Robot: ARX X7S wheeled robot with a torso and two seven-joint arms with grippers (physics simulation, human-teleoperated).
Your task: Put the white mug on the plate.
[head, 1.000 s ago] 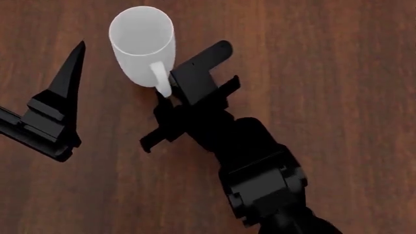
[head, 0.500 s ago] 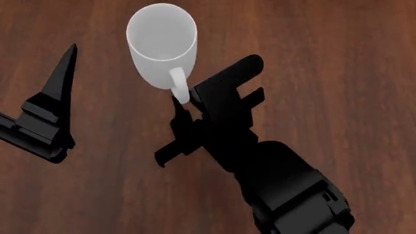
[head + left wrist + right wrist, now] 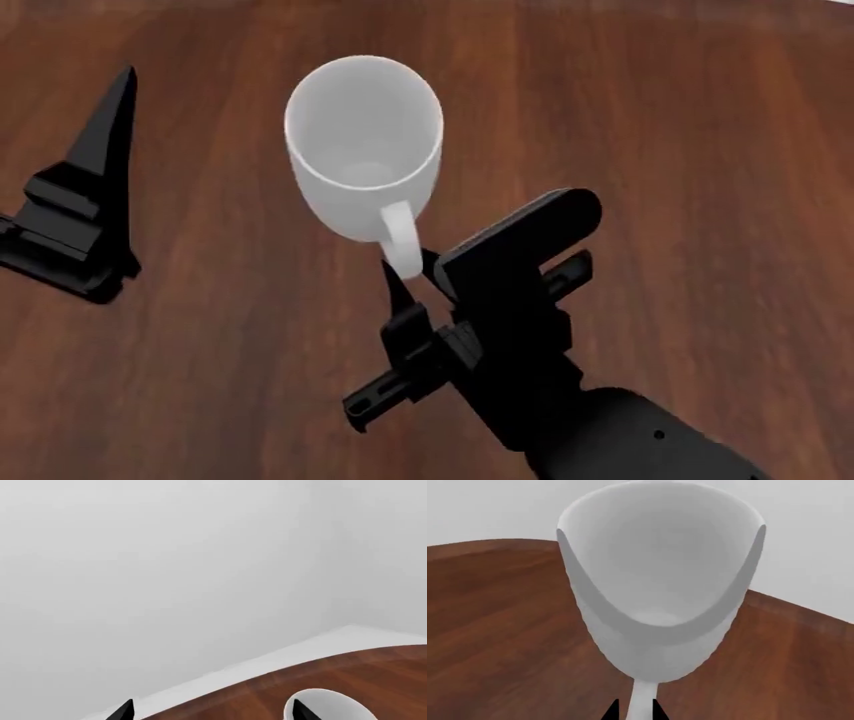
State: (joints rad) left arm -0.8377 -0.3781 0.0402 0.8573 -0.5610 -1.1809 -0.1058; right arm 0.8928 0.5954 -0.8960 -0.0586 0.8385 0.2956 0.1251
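Right end effector (image 3: 404,272): matte black, blocky and angular, closed tight on the loop handle of the white mug (image 3: 363,148), thin dark fingertips (image 3: 612,711) pinching the handle from both sides in the right wrist view. Carrying the mug upright with its mouth open to the head camera; smooth, plain, cylindrical, glossless white ceramic, hollow and empty inside. Cannot tell from these views whether its base is touching the wood or hanging just above it.

Left end effector (image 3: 118,95): same flat black, tapering to one visible sharp wedge in the head view, hovering well apart from the mug toward the left side of the surface (image 3: 694,150); in its own wrist view two tips (image 3: 123,711) standing apart with nothing between them, so spread open and empty.

Surface: dark reddish-brown wood with long straight grain, bare all around the mug, leaving open room on every side; its far edge curving against a pale grey-white backdrop in both wrist views.

Compared with half a second ago: mug and right end effector sitting lower and further right in the head view, far edge now creeping in at the top.
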